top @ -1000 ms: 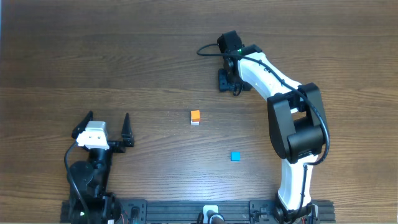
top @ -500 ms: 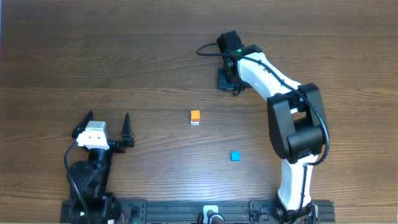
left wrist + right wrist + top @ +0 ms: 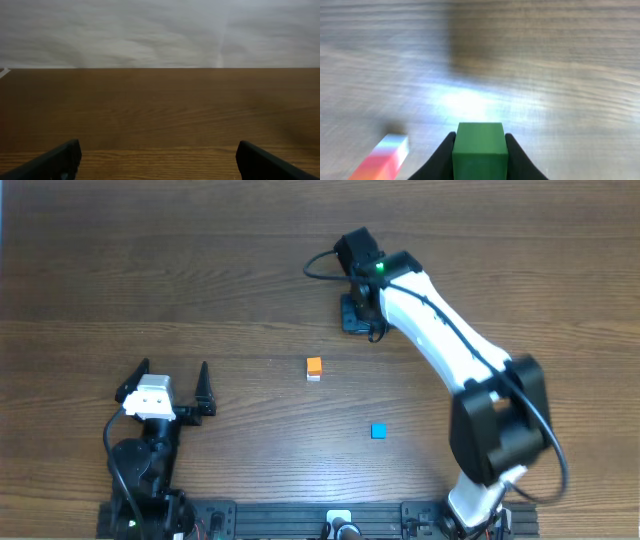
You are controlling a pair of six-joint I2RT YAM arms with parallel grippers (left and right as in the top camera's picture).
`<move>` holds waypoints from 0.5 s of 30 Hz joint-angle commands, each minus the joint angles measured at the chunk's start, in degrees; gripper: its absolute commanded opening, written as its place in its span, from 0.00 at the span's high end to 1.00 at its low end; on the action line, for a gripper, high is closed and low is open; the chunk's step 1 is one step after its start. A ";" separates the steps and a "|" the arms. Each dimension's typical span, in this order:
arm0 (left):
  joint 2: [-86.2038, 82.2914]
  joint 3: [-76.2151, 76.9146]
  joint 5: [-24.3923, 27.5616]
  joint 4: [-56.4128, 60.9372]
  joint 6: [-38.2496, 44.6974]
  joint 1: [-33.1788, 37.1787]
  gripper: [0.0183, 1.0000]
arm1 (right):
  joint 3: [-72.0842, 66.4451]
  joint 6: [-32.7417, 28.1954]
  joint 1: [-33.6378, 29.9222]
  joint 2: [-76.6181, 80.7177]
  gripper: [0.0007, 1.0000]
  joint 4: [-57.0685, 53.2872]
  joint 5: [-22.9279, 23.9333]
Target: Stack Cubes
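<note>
Orange cube (image 3: 314,365) is stacked on white cube (image 3: 314,376); blue cube (image 3: 378,431) lies apart; green cube (image 3: 480,149) is clamped in right gripper (image 3: 480,160).

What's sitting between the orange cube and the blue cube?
Nothing: the top view shows bare table between the orange cube and the blue cube.

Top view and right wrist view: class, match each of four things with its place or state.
Things:
1. green cube
2. orange cube
3. blue cube
4. left gripper

Places and states:
a. alone on the table
b. open, holding nothing
c. held in the right gripper
d. on top of the white cube

Pairs: 1-c, 2-d, 3-a, 4-b.
</note>
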 commanded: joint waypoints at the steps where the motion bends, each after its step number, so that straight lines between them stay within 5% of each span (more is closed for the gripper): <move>1: -0.48 -0.28 0.55 -0.11 0.63 0.39 0.00 | 1.16 7.74 7.15 -8.33 0.98 -4.90 5.51; 15: -0.48 -0.28 0.55 -0.11 0.63 0.39 0.00 | 1.18 19.15 20.20 -6.49 0.99 -7.69 4.50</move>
